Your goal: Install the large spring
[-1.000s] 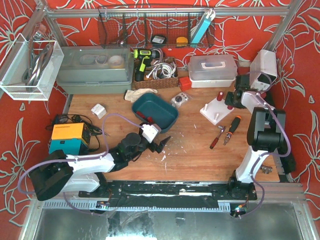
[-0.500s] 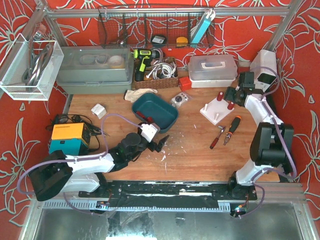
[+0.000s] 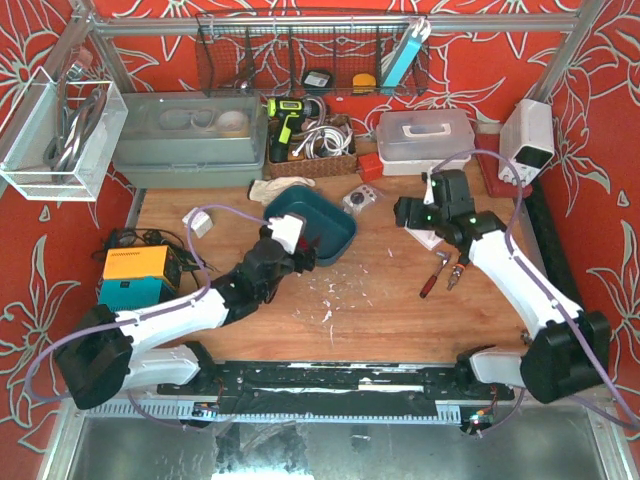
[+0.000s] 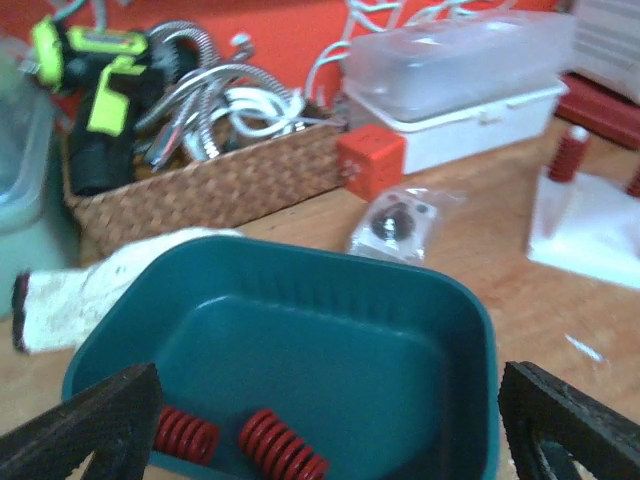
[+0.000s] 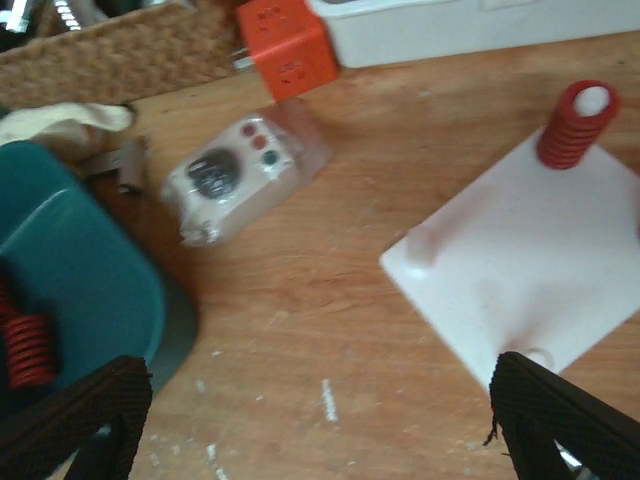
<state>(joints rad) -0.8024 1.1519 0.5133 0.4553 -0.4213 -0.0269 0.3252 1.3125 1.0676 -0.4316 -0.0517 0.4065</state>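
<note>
In the teal bin, lower left of the left wrist view, a red spring lies flat, its long axis slanting down-right (perhaps the large one; it is blurry). The left gripper and right gripper both gape empty.

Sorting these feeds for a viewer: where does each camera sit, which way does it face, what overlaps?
Top external: above and behind, looking down on the table; both arms, left hand and right hand show.
Left wrist: on the left arm, facing the teal bin with red springs; its fingers show.
Right wrist: facing the white peg board; its fingers show.
Shared: both wrists see the teal bin.
</note>
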